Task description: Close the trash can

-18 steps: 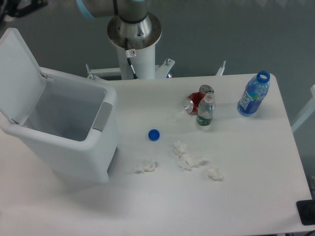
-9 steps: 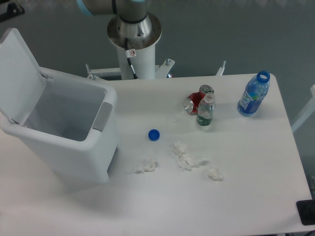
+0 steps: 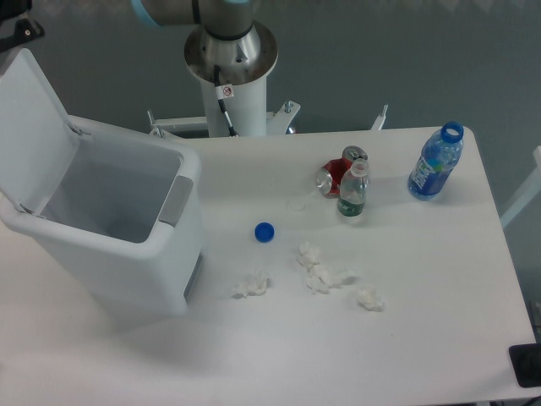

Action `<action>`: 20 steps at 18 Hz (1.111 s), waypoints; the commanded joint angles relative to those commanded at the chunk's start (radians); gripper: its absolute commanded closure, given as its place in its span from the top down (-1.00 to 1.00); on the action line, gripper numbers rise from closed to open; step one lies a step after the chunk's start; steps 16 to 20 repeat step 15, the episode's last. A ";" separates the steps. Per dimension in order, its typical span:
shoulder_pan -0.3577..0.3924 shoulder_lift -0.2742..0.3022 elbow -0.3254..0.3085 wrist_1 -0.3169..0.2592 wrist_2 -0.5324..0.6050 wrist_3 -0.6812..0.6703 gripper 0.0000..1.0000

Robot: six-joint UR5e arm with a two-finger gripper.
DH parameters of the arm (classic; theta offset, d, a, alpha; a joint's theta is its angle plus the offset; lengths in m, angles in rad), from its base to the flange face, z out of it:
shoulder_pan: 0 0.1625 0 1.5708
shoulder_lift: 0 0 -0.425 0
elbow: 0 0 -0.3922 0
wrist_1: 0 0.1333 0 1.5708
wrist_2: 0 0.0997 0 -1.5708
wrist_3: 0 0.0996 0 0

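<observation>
The trash can (image 3: 135, 254) stands at the left of the table, a big white bin with a grey front panel (image 3: 176, 201). Its flat white lid (image 3: 32, 127) is swung up and leans back to the left, so the inside shows. Only a dark piece of my gripper (image 3: 19, 25) shows in the top left corner, just above the lid's upper edge. Its fingers are cut off by the frame edge, so open or shut cannot be read.
The arm's base column (image 3: 230, 59) rises behind the table. A blue cap (image 3: 265, 232), crumpled tissues (image 3: 321, 275), a red can (image 3: 338, 172), a small clear bottle (image 3: 352, 193) and a blue bottle (image 3: 436, 162) lie right of the bin.
The dark gripper part at the top left has drawn back toward the corner and dropped closer to the lid's top edge. The lid and the table items are unmoved.
</observation>
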 joint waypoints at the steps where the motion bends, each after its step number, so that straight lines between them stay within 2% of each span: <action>1: 0.000 -0.002 0.000 -0.002 0.009 -0.002 -0.54; 15: 0.002 -0.002 -0.009 -0.005 0.146 0.009 -0.54; 20: 0.002 -0.002 -0.009 -0.005 0.146 0.009 -0.54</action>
